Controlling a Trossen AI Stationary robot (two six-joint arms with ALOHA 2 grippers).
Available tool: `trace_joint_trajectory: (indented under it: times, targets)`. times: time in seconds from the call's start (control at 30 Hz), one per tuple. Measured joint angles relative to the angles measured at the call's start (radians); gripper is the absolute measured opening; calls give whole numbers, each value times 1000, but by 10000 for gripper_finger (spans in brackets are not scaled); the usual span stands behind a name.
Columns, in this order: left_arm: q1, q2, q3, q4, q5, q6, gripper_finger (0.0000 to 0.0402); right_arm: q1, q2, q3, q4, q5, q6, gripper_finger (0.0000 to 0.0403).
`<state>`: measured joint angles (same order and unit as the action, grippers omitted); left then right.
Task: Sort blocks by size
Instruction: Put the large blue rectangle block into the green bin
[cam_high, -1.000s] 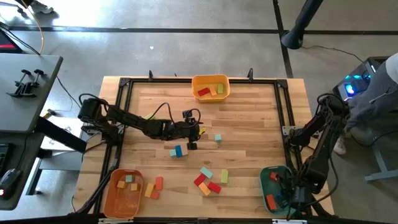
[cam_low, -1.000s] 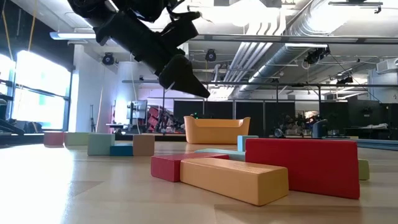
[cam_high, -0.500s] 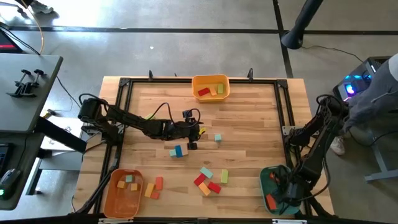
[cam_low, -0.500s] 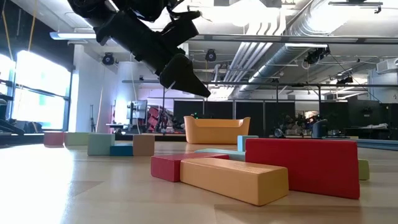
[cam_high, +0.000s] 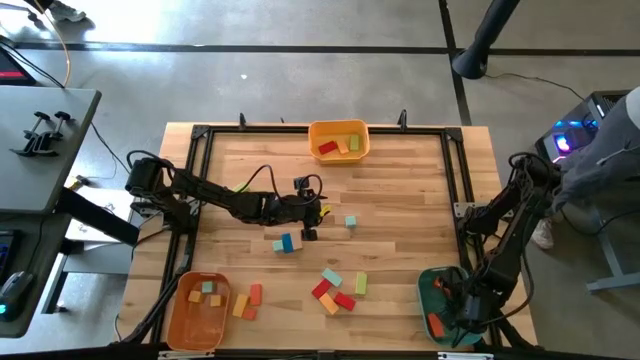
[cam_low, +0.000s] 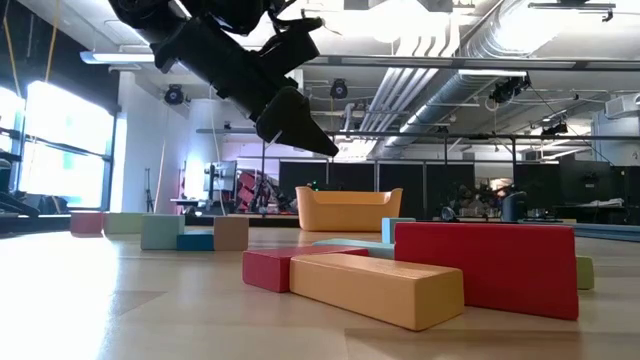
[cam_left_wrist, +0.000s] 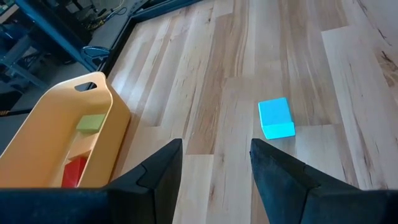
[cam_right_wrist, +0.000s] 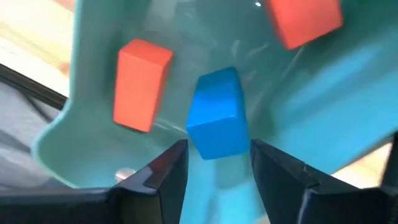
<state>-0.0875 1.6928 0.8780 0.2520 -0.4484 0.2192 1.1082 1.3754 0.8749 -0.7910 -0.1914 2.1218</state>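
Observation:
My left gripper hangs open and empty above the middle of the table; in the low view it is well clear of the wood. A teal cube lies on the table ahead of it. My right gripper is open over the teal bin at the near right corner. A blue block lies in that bin just beyond its fingertips, with two orange-red blocks beside it. Loose blocks lie near the table's front.
A yellow bin at the far edge holds red, green and orange blocks. An orange bin at the near left corner holds small blocks, with orange blocks beside it. Small blue and tan blocks lie near the left gripper.

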Motion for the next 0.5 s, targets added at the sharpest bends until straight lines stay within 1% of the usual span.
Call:
trace_joint_trajectory:
  times: [0.1,0.23,0.5]
  targets:
    - [0,0,0,0,0,0,177,7,0,0,-12,33,9,171]
    - [0,0,0,0,0,0,177,7,20,0,-17,-8,4,167]
    - [0,0,0,-1,0,1,177,6,61,3,7,-15,-37,161]
